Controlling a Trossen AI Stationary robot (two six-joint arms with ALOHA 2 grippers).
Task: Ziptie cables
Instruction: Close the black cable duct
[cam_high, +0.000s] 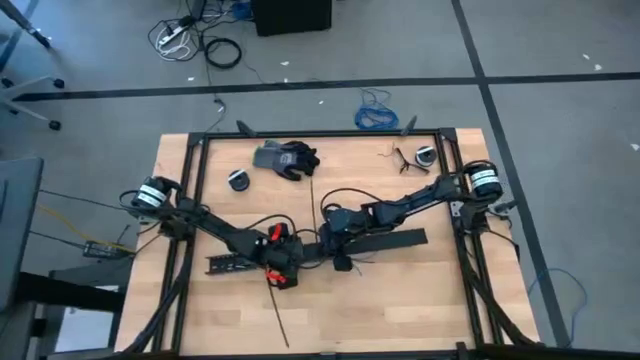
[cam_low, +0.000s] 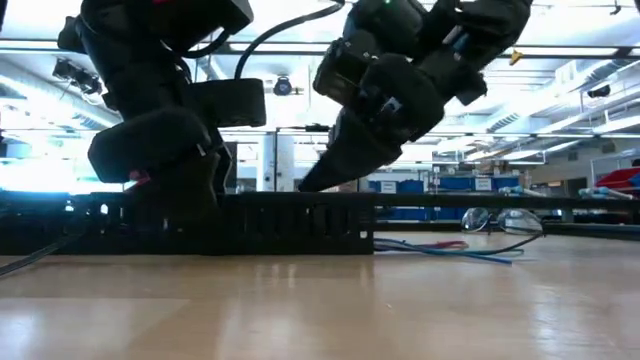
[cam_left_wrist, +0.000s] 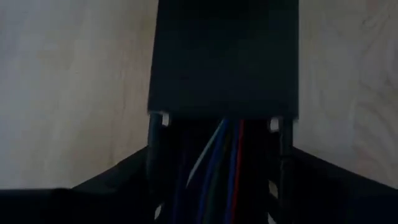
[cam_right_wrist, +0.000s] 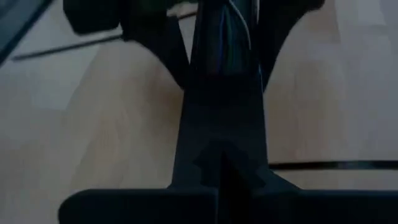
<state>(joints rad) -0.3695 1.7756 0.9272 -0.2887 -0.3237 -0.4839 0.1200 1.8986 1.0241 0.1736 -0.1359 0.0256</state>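
Pale wooden tabletop (cam_high: 410, 290) fills the black frame, with a grey taped floor beyond it. At the table's centre the two grippers meet over a long black slotted duct (cam_low: 250, 225). Left gripper (cam_high: 283, 262) sits low over the duct near its middle; its fingers (cam_left_wrist: 112, 186) stand apart on either side of the channel. Right gripper (cam_high: 328, 243) comes in from two o'clock, and its fingers appear pressed together on the wide flat black bar (cam_right_wrist: 221, 124) lying along the duct, though the wrist view is too dark to be sure. The cables (cam_left_wrist: 221, 168), blue, white and red strands among them, run inside the duct under that bar; more coloured wire ends (cam_low: 450, 248) trail out on the wood at the duct's end in the low view. One ziptie (cam_high: 278, 318) lies on the wood toward six o'clock. A dark glove (cam_high: 287, 158) rests near eleven o'clock, with a small round tape roll (cam_high: 238, 180) beside it.
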